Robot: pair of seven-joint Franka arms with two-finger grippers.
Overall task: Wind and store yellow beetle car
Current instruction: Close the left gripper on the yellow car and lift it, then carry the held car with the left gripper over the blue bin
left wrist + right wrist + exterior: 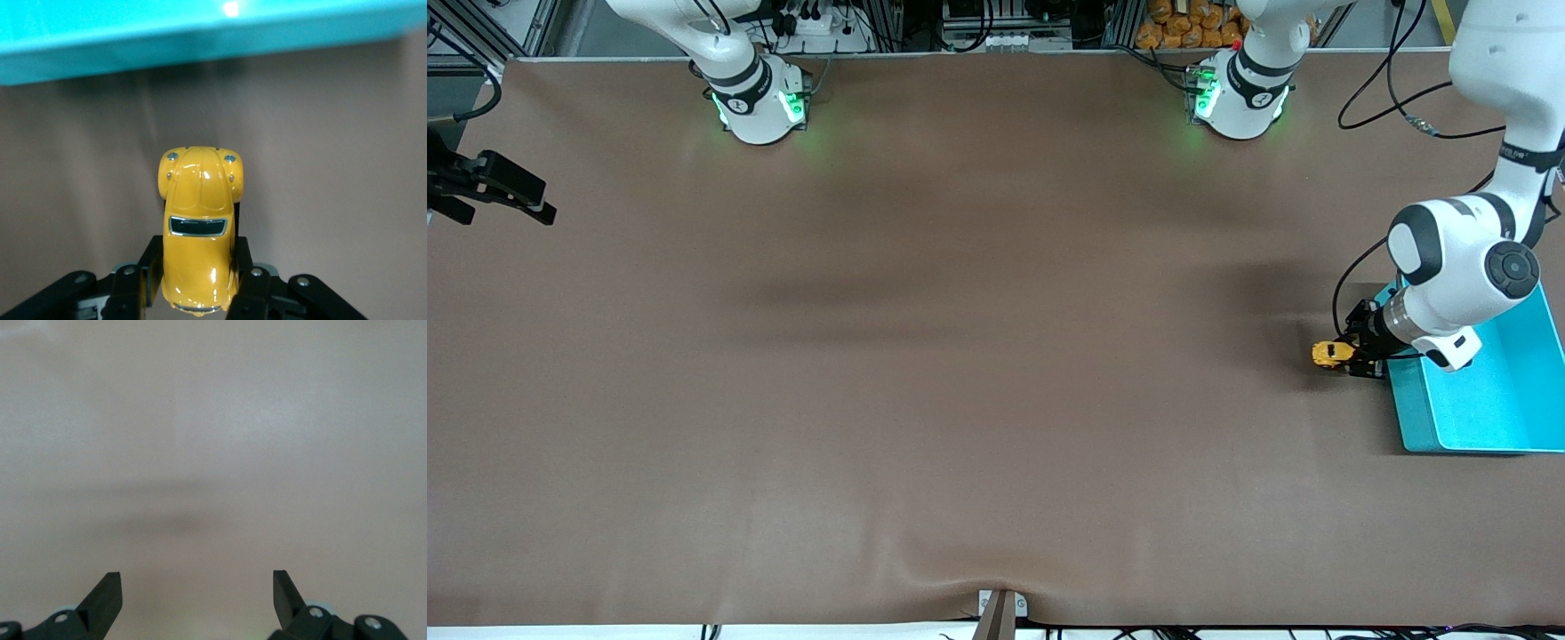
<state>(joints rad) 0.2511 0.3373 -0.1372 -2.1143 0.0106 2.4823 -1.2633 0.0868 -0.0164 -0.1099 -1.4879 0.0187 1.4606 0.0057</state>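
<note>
Brown table (960, 356) first, then the teal bin (1494, 418) at the left arm's end. Just beside it sits the glossy yellow beetle car (200, 227), dark windows, pinched by the left gripper (198, 280). Right gripper (197, 593) waits, fingers spread wide, holding nothing.

White arms with black joint bands, green-lit bases, black cables.
</note>
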